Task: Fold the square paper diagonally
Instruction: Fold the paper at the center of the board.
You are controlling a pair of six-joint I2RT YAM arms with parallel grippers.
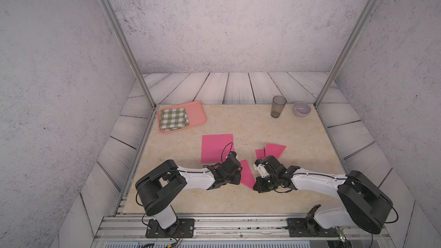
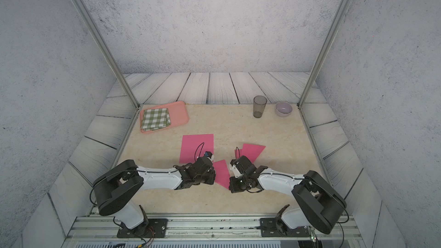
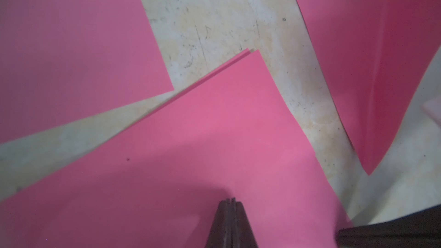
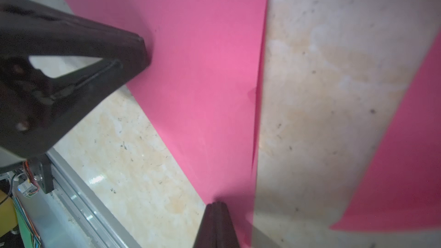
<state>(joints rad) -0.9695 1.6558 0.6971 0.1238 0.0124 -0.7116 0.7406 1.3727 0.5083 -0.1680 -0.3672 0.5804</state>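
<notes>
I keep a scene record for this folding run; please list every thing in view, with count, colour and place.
flat paper: one, pink, mid-table, left of centre
folded paper: one, pink, between the grippers
third paper: one, pink, right of centre
tray: one, salmon, far left corner
cloth: one, green-white checked, on the tray
tumbler: one, grey, far right
bowl: one, lilac, right of the tumbler
table: one, beige marble, under everything
left gripper: one, black, shut, tip on the folded paper
right gripper: one, black, shut, tip at the folded paper's edge
</notes>
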